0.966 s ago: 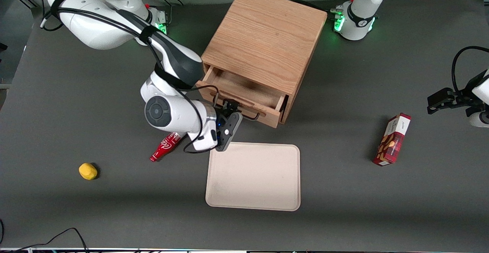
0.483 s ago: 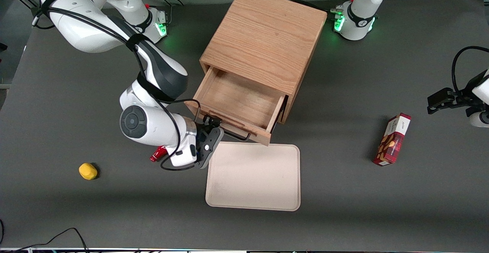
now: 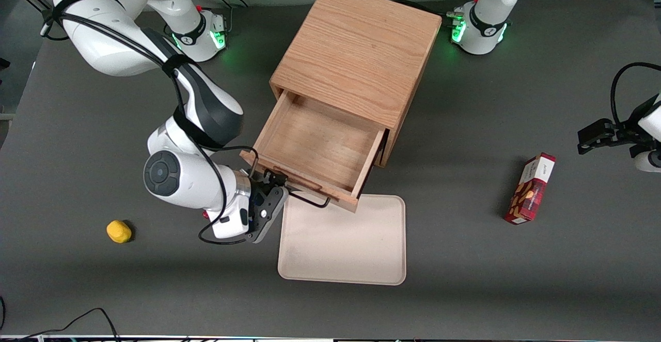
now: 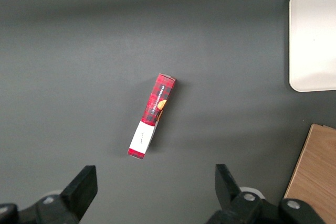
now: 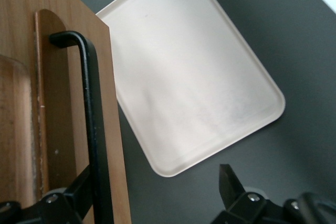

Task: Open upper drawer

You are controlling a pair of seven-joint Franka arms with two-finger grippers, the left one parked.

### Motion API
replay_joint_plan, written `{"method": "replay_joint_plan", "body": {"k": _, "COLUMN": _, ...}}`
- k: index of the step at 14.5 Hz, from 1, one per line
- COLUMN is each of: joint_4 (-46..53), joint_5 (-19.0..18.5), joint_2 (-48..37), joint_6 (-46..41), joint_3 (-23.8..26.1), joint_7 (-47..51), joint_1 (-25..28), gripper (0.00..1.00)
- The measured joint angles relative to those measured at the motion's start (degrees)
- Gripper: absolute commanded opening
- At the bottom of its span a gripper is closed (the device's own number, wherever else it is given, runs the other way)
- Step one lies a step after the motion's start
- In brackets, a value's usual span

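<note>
The upper drawer [image 3: 315, 143] stands pulled far out of the light oak cabinet [image 3: 356, 47], its wooden tray body bare inside. Its black wire handle [image 3: 310, 201] runs along the narrow front, nearest the front camera. My right gripper [image 3: 276, 181] is at the handle's end toward the working arm's end of the table. In the right wrist view the gripper [image 5: 155, 179] is open, its fingers [image 5: 231, 187] wide apart, one of them close beside the handle [image 5: 94, 129] on the drawer front [image 5: 58, 119]. The lower drawer is hidden under the upper one.
A beige tray [image 3: 343, 244] lies just in front of the drawer; the drawer front overhangs its edge. It also shows in the right wrist view [image 5: 194, 77]. A yellow object [image 3: 119, 231] lies toward the working arm's end. A red box [image 3: 531, 188] lies toward the parked arm's end.
The upper drawer has slid much farther out of the cabinet toward the front camera. My right gripper has moved with the handle the same way.
</note>
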Motion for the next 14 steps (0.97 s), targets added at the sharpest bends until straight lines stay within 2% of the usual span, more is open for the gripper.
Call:
{"method": "replay_joint_plan", "body": {"k": 7, "joint_4": 4.52, "joint_5": 0.15, "joint_2": 1.29, "joint_6": 0.5, "joint_3": -0.26, "joint_7": 0.66, "joint_1": 0.15, "gripper": 1.0}}
{"method": "replay_joint_plan", "body": {"k": 10, "joint_4": 6.65, "joint_5": 1.23, "joint_2": 0.4, "joint_6": 0.02, "joint_3": 0.87, "joint_7": 7.54, "joint_1": -0.18, "gripper": 1.0}}
{"method": "replay_joint_plan", "body": {"k": 14, "joint_4": 7.34, "joint_5": 2.03, "joint_2": -6.42, "joint_6": -8.77, "joint_3": 0.05, "joint_7": 13.75, "joint_1": -3.26, "gripper": 1.0}}
